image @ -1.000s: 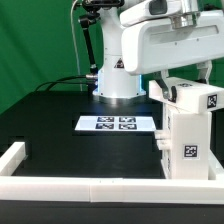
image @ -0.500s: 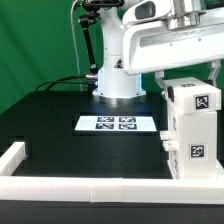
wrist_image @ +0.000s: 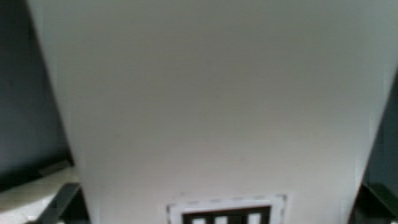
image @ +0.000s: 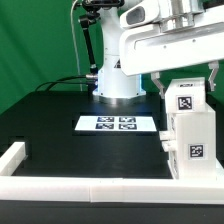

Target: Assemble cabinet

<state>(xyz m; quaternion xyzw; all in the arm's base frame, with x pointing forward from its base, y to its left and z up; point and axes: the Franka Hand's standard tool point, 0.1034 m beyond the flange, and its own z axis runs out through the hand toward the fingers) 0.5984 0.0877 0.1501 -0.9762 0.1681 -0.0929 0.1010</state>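
The cabinet's tall white box body point(image: 190, 150) stands upright on the black table at the exterior view's right, a square tag on its front. A smaller white tagged block point(image: 186, 100) sits on top of it. My gripper point(image: 186, 84) comes down from above, with its fingers on either side of this upper block, shut on it. In the wrist view a white face of the cabinet point(wrist_image: 214, 100) fills almost the whole picture, with a tag point(wrist_image: 228, 214) at its edge. The fingertips barely show there.
The marker board point(image: 116, 123) lies flat on the table in front of the robot base point(image: 118, 82). A long low white border rail point(image: 90, 190) runs along the near edge, with a corner at the exterior view's left point(image: 14, 158).
The upper block and its tag have turned in place over the box body, along with my gripper. The tall body has stayed in place.
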